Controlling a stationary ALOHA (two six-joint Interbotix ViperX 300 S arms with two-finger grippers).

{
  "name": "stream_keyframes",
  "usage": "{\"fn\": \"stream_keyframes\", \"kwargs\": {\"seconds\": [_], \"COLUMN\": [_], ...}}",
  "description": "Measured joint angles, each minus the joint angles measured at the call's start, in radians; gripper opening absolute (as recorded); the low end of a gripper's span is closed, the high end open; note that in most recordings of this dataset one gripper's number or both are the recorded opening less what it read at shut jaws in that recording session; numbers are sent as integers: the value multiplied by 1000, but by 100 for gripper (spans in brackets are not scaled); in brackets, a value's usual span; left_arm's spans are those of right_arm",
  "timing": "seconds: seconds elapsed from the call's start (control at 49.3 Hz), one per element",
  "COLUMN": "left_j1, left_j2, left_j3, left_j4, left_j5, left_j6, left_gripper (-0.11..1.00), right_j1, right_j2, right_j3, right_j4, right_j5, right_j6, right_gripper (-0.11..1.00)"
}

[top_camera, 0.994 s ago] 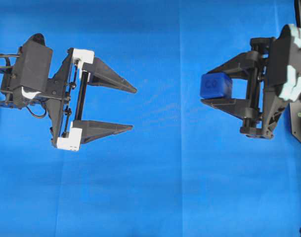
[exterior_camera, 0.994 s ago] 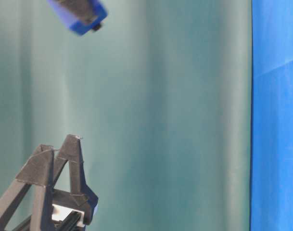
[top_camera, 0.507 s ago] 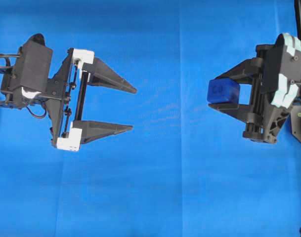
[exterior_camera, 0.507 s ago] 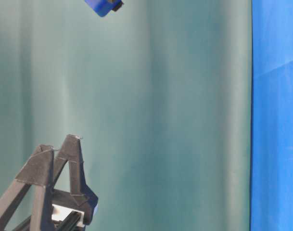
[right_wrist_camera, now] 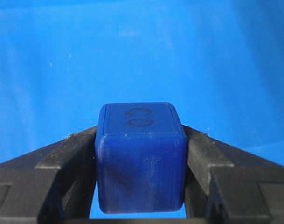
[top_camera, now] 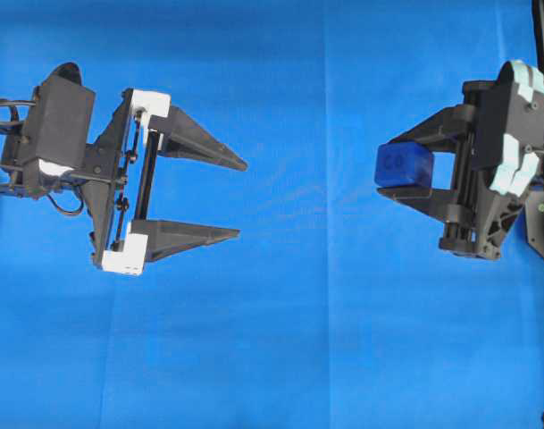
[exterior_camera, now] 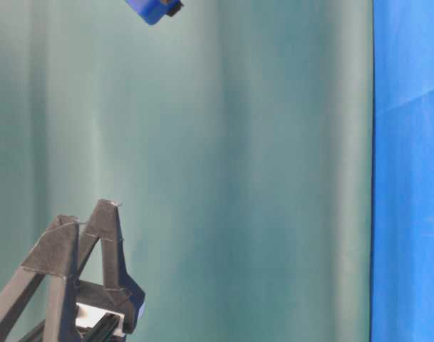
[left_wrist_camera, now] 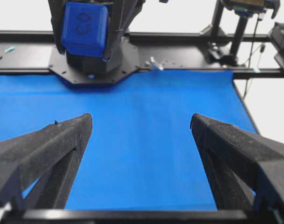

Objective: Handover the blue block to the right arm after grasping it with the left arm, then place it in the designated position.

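The blue block (top_camera: 404,166), a dark-blue cube with "C0" on its upper face, is held above the blue cloth at the right. My right gripper (top_camera: 388,165) is shut on it, one black finger on each side. In the right wrist view the block (right_wrist_camera: 141,161) fills the space between the fingers (right_wrist_camera: 69,158). My left gripper (top_camera: 242,198), with white brackets, is at the left, open wide and empty, pointing at the block across a broad gap. Its wrist view shows the block (left_wrist_camera: 84,28) far ahead, beyond both spread fingertips (left_wrist_camera: 83,123). At table level only a corner of the block (exterior_camera: 151,8) shows at the top edge.
Blue cloth (top_camera: 325,340) covers the table, with a faint seam down the middle. The right arm's black base plate (left_wrist_camera: 132,60) and a black frame rail (left_wrist_camera: 188,37) stand at the far end. A green backdrop (exterior_camera: 259,178) fills the table-level view.
The right gripper carried the block a little to the right, away from the left gripper, then stopped. At table level the block moved up to the frame's edge. The left gripper stayed still.
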Motion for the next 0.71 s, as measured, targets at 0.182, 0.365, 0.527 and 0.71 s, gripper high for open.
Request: {"fn": "stream_keyframes", "kwargs": {"seconds": [0.182, 0.365, 0.527, 0.71], "left_j1": [2, 0, 2, 0], "left_j2": [0, 0, 0, 0], "left_j3": [0, 0, 0, 0], "left_j4": [0, 0, 0, 0], "left_j5": [0, 0, 0, 2], "left_j6": [0, 0, 0, 0], "left_gripper": [92, 92, 92, 92], "right_j1": [0, 0, -2, -66], "right_j2": [9, 29, 97, 212], "right_j3": [0, 0, 12, 41], "right_j4": [0, -2, -17, -41], "right_j5": [2, -3, -28, -91], "right_j6": [0, 2, 3, 26], "right_gripper": [41, 41, 41, 41]}}
